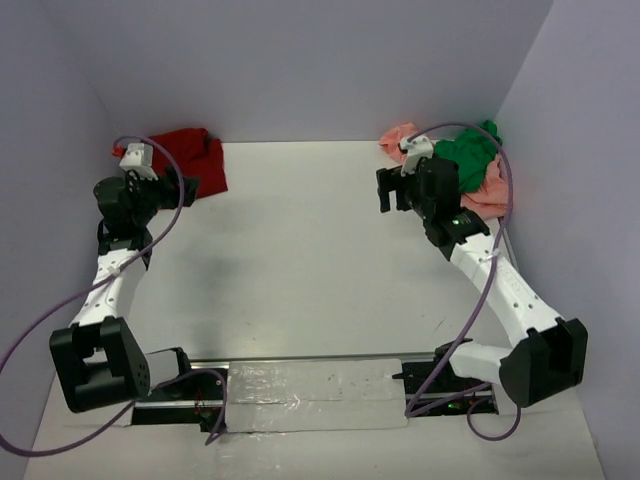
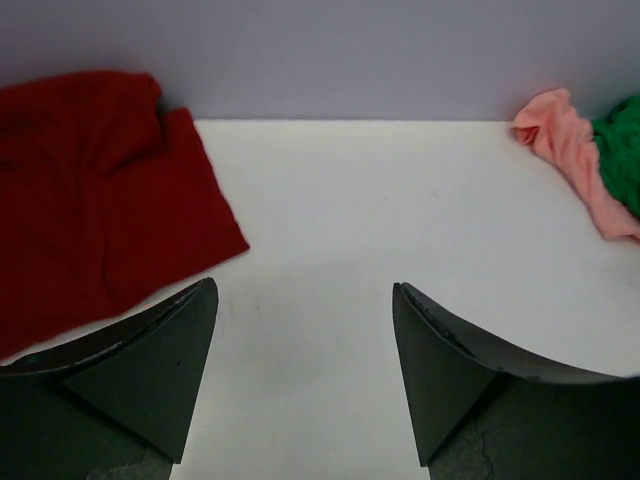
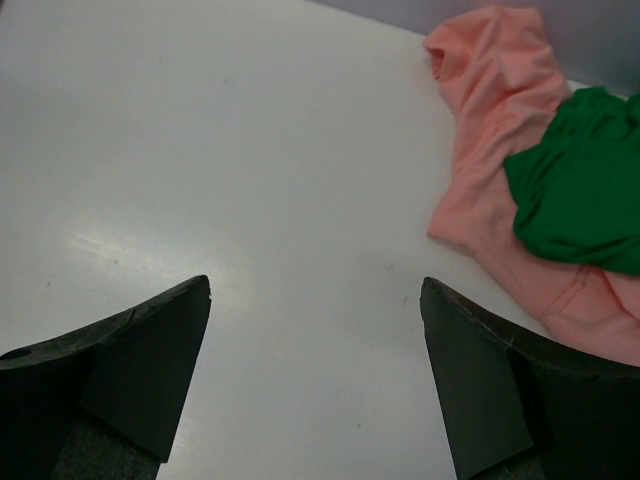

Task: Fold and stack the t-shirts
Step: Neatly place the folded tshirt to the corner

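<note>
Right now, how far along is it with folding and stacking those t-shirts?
Early on, it seems. Done: the dark red t-shirt lies fairly flat in the far left corner, possibly folded. In hand: nothing; the left hand and right hand are both open and empty. Left: the green t-shirt sits crumpled on the salmon-pink t-shirt at the far right, both unfolded, and no stack exists yet.

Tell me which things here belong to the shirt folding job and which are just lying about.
For the job: dark red t-shirt, green t-shirt, salmon-pink t-shirt.
Just lying about: purple cables, clear plastic sheet at the near edge.
</note>
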